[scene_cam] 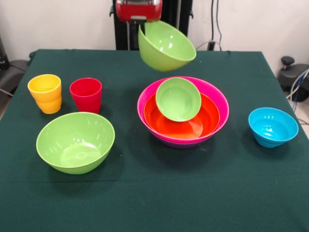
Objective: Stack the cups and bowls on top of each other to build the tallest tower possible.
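My gripper (139, 22) hangs at the top, shut on the rim of a large lime green bowl (167, 47). The bowl is tilted in the air above and behind the tower. The tower is a hot pink bowl (216, 96) with a wide orange bowl (205, 121) nested in it and a small lime green bowl (178, 99) lying tilted inside. A sliver of purple (179, 144) shows under the pink bowl. A second large lime green bowl (75, 141) sits at front left. The yellow cup (45, 93) and red cup (86, 94) stand behind it. The sky blue bowl (273, 126) sits at right. The orange cup is out of view.
A dark green cloth (154, 193) covers the table. The black pedestal (123, 34) stands behind the far edge. Cables and a black stand (289, 72) lie off the table's right side.
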Controlling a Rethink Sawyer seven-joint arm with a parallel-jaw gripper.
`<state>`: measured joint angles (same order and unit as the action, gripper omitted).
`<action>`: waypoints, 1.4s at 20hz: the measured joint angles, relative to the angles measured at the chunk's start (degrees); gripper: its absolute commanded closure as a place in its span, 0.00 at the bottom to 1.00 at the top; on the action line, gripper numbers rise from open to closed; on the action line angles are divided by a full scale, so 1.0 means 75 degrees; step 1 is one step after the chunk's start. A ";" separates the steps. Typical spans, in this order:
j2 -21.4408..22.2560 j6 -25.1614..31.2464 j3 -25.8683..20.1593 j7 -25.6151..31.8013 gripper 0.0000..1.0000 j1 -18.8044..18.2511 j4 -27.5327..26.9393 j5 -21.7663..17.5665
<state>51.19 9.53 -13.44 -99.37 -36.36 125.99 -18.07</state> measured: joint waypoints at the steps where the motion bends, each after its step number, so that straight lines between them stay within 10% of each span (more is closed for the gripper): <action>1: 0.0210 0.0111 -0.0095 0.0000 1.00 -0.0029 0.0062 0.0152; 13: 0.1789 0.0862 -0.0839 0.0000 1.00 -0.0022 0.0389 0.1363; 28: 0.0706 0.0861 -0.0608 0.0000 1.00 0.0482 -0.0028 0.1383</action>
<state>56.49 15.99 -18.01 -99.37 -32.74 125.78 -7.69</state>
